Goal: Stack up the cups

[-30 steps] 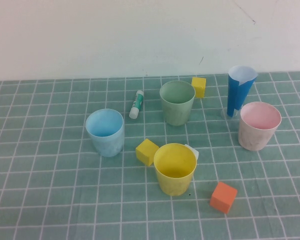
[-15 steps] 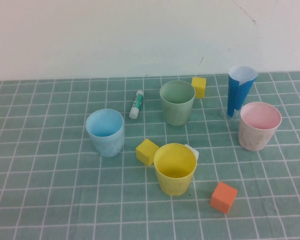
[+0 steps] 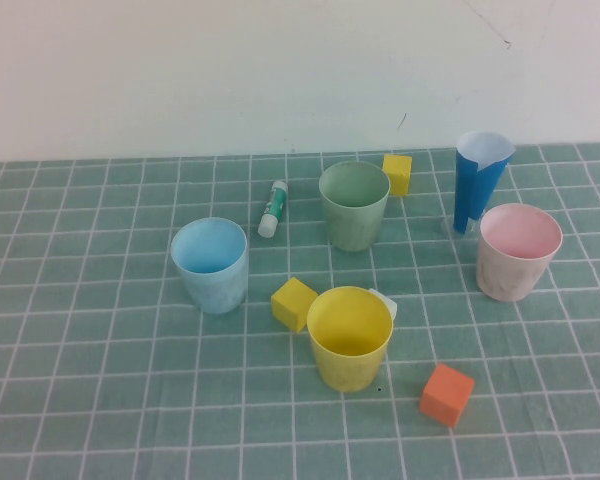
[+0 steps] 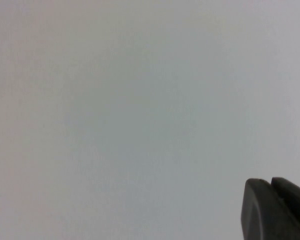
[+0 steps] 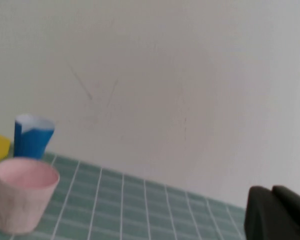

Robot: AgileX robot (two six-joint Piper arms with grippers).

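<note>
blue paper cone [image 3: 479, 178], glue stick [image 3: 273, 208], two yellow cubes [image 3: 397, 173] [image 3: 294, 303], orange cube [image 3: 447, 394].

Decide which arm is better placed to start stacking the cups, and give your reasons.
Probably the right. The right wrist view shows the pink cup off to the left, while the left gripper faces only blank wall. Neither arm shows in the high view.

My cups are light blue [image 3: 210, 264], sage green [image 3: 354, 205], pale pink [image 3: 518, 251] and yellow [image 3: 349, 337], on a teal mat [image 3: 100, 380] gridded in white, among two yellow cubes [image 3: 294, 303], an orange cube [image 3: 447, 394] and a dark-blue, white-lined cone [image 3: 479, 180].
</note>
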